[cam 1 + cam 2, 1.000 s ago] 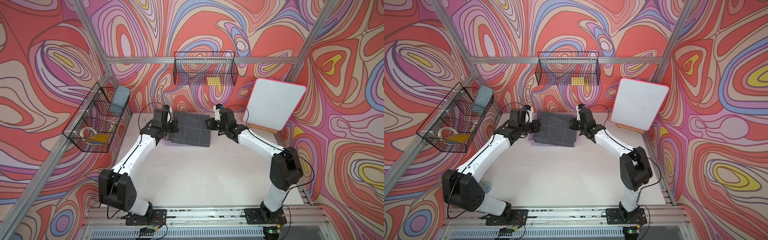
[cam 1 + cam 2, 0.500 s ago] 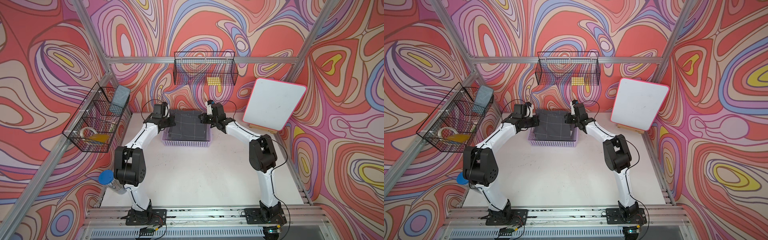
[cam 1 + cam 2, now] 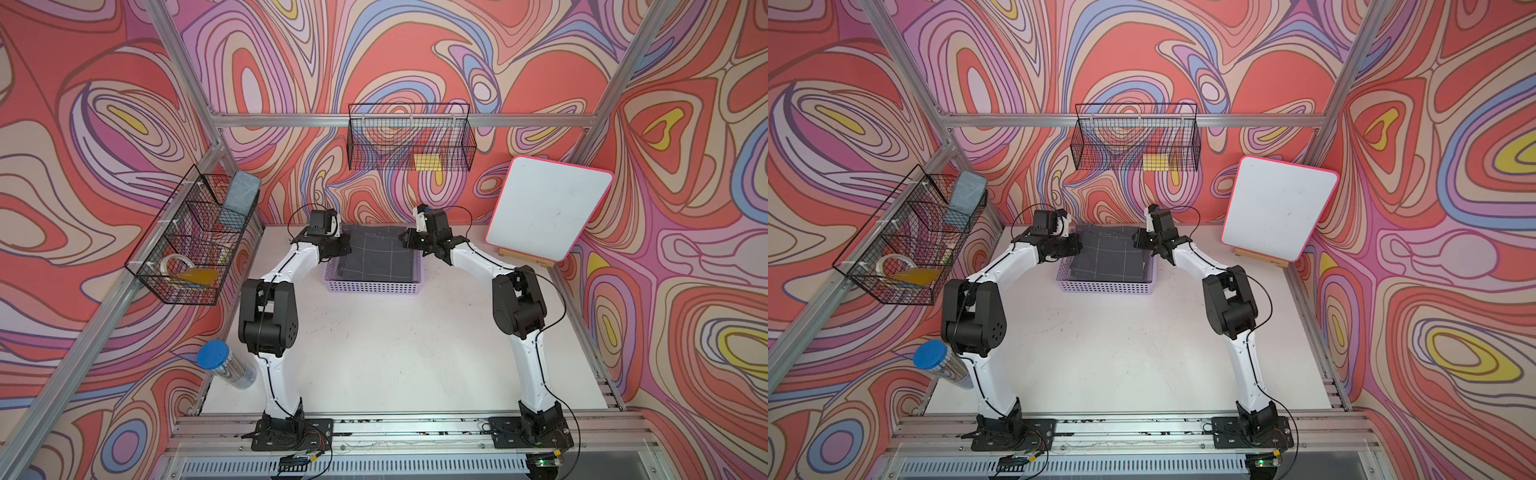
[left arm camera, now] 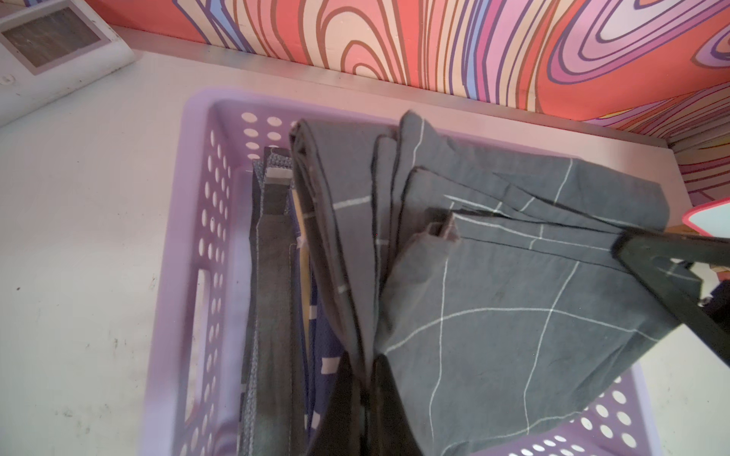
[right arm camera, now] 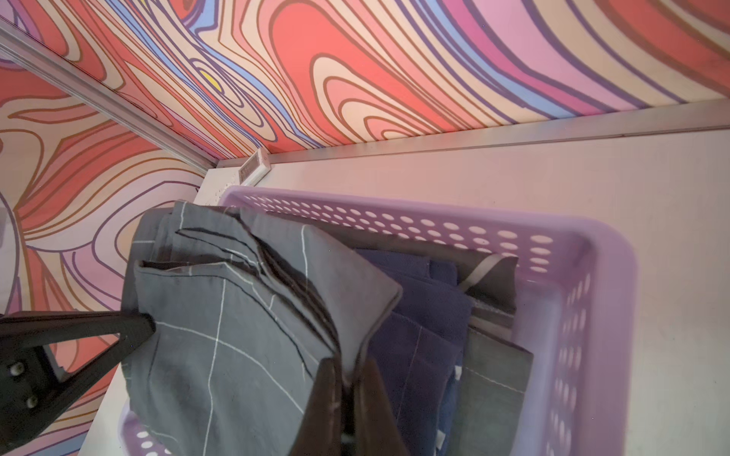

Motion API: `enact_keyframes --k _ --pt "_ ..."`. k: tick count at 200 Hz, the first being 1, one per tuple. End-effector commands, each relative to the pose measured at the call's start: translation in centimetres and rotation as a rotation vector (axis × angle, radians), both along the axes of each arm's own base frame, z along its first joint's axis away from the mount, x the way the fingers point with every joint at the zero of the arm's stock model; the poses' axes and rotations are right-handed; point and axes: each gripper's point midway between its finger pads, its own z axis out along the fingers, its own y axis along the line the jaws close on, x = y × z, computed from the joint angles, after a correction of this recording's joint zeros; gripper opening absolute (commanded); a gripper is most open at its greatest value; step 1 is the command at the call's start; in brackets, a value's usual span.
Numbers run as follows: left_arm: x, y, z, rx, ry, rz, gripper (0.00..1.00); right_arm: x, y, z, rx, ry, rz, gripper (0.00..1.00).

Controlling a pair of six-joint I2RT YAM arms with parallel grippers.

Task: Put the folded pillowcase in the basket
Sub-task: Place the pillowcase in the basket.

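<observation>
The folded pillowcase (image 3: 376, 255), grey with thin white grid lines, hangs over the lilac basket (image 3: 374, 286) at the back of the table in both top views. Its far edge reaches past the basket's back rim. My left gripper (image 4: 365, 363) is shut on one side edge of the pillowcase (image 4: 493, 296). My right gripper (image 5: 349, 363) is shut on the opposite edge of the pillowcase (image 5: 221, 316). Inside the basket (image 5: 572, 316) lie a dark blue cloth (image 5: 414, 316) and another grey cloth (image 4: 272, 276), under the pillowcase.
A black wire basket (image 3: 409, 141) hangs on the back wall and another (image 3: 195, 241) on the left wall. A pink-rimmed whiteboard (image 3: 548, 212) leans at the back right. A blue-lidded jar (image 3: 226, 368) stands at the table's left edge. A white device (image 4: 51, 51) lies in the back corner.
Both arms have lowered the pillowcase toward the inside of the basket. Both grippers have stayed shut on it.
</observation>
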Motion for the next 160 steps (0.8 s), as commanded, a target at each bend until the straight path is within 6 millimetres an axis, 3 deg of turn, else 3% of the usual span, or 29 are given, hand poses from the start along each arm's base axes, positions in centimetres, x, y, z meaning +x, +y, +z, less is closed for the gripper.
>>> enact_keyframes --k 1,34,40,45,55,78,134,142,157,160 --pt "1.0 0.3 0.3 -0.009 -0.017 -0.009 0.00 1.1 -0.4 0.0 0.016 0.000 -0.011 0.00" --pt "1.3 0.5 -0.8 -0.017 0.011 -0.008 0.00 1.7 -0.4 -0.5 0.021 0.019 -0.013 0.00" --pt "1.4 0.6 -0.9 -0.023 0.020 -0.004 0.00 1.7 -0.4 -0.4 0.021 0.020 -0.014 0.08" --pt "1.4 0.7 -1.1 -0.031 0.030 -0.002 0.10 1.8 -0.5 -0.5 0.019 0.024 -0.018 0.18" --pt "1.4 0.6 -1.0 -0.047 0.037 -0.002 0.43 1.8 -0.6 -0.3 0.018 0.021 -0.022 0.28" --pt "1.2 0.9 -0.4 -0.049 0.035 0.016 0.66 1.7 -1.1 0.6 0.005 0.004 -0.037 0.46" --pt "-0.8 1.7 4.1 -0.044 -0.037 0.056 0.98 0.1 -2.2 4.5 -0.012 -0.057 -0.039 0.57" --pt "-1.3 1.9 4.9 -0.047 -0.054 0.063 0.99 -0.4 -2.5 5.1 -0.013 -0.067 -0.042 0.60" --pt "-2.7 2.1 6.2 -0.059 -0.086 0.075 0.99 -1.4 -3.1 6.2 -0.017 -0.087 -0.051 0.79" --pt "-3.0 2.0 6.5 -0.063 -0.094 0.075 0.99 -1.6 -3.3 6.4 -0.019 -0.091 -0.054 0.92"
